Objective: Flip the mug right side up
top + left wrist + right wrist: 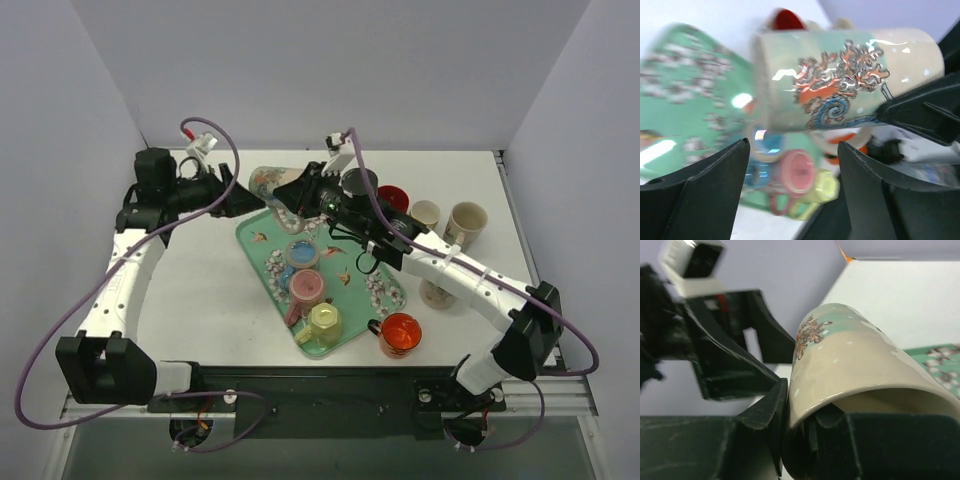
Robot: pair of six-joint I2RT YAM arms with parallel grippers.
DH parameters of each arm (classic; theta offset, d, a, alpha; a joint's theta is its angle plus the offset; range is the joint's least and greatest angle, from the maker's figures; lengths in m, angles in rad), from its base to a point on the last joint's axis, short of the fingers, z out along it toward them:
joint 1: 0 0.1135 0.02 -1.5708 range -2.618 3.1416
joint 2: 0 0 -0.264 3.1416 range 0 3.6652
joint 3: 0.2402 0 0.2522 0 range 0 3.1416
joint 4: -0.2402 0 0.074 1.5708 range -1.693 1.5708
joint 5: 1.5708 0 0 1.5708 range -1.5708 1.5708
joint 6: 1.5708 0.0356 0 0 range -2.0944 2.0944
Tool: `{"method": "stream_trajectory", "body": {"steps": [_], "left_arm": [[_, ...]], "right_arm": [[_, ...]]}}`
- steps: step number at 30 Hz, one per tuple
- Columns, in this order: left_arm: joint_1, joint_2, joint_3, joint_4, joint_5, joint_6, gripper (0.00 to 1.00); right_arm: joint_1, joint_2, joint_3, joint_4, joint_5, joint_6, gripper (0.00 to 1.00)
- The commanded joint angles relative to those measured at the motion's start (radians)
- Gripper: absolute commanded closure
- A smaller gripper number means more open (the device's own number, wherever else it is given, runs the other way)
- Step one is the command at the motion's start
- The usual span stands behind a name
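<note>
Currently mid-turn: my right tool (792, 412) is clamped on the rim of the mug (266, 182), which hangs sideways above the tray's (246, 236) far corner, my left tool (792, 150) spread wide just beside it; next, I judge, roll it mouth-up and set it down.

One green tray (345, 298). Nine mugs, one unsure.
- On tray, three: blue mug (303, 252), pink mug (307, 287), yellow-green mug (324, 322).
- In the air, one: patterned mug (265, 183).
- Off tray, four: red mug (391, 198), orange mug (400, 333), small cream mug (426, 213), big cream mug (466, 222).
- One half-hidden cup (436, 294) under the right arm (470, 280).

Two arms, counting the left arm (120, 280).
</note>
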Motion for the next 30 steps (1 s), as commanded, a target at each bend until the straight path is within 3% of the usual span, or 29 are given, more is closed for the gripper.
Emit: {"method": "stream_trajectory", "body": {"steps": [1, 7, 12, 16, 23, 30], "left_arm": [[0.181, -0.063, 0.101, -0.216, -0.253, 0.345, 0.17], [0.446, -0.057, 0.142, -0.243, -0.556, 0.451, 0.13], [0.530, -0.029, 0.144, -0.207, -0.635, 0.514, 0.11], [0.540, -0.021, 0.133, -0.206, -0.647, 0.537, 0.09], [0.537, -0.026, 0.101, -0.191, -0.597, 0.538, 0.08], [0.537, -0.035, 0.090, -0.193, -0.565, 0.548, 0.07]], "right_arm": [[0.017, 0.051, 0.222, -0.293, -0.013, -0.313, 1.00], [0.144, 0.273, 0.607, -0.838, -0.096, -0.789, 1.00], [0.305, 0.537, 0.969, -1.214, -0.139, -1.139, 1.00], [0.371, 0.649, 1.010, -1.296, -0.102, -1.280, 1.00], [0.422, 0.792, 1.060, -1.328, -0.035, -1.359, 1.00], [0.439, 0.836, 1.071, -1.353, 0.024, -1.380, 1.00]]}}
